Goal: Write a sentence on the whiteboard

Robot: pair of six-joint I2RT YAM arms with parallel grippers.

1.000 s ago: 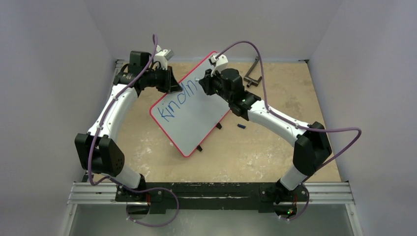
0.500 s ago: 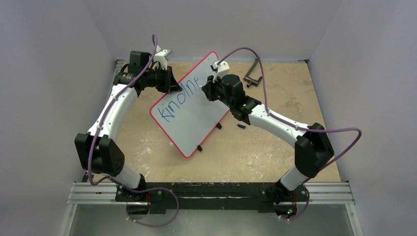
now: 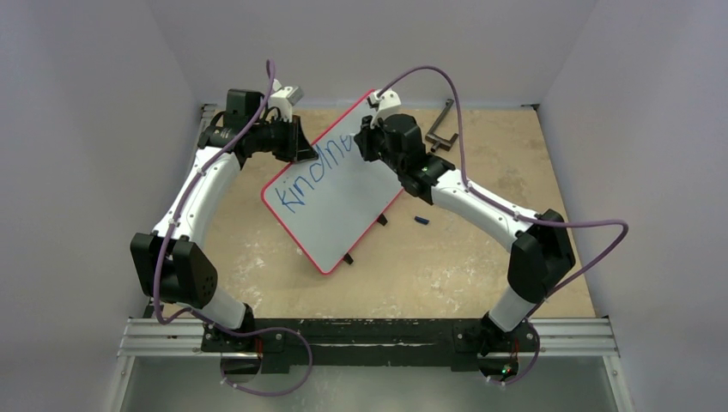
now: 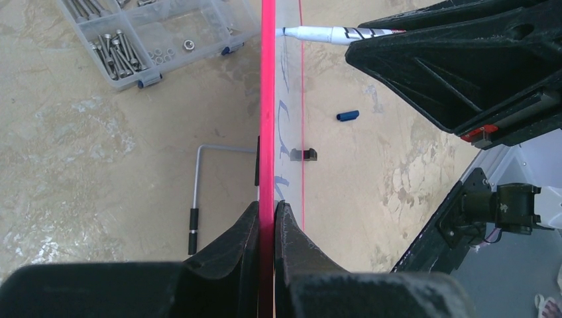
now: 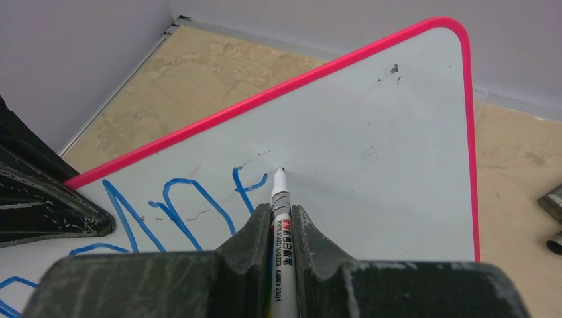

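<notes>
The table is beige and blotchy, with pale grey walls on three sides. The whiteboard stands tilted near the table's middle, and the left jaws are closed on its red rim. The right jaws grip a marker, its tip on the whiteboard just after the blue sentence, which reads "kindne". Only the left wrist view shows a clear box of screws behind the whiteboard.

Pale grey walls around mottled tan tabletop.

Clear screw box, blue cap and bent metal rod lie on the tan table.
</notes>
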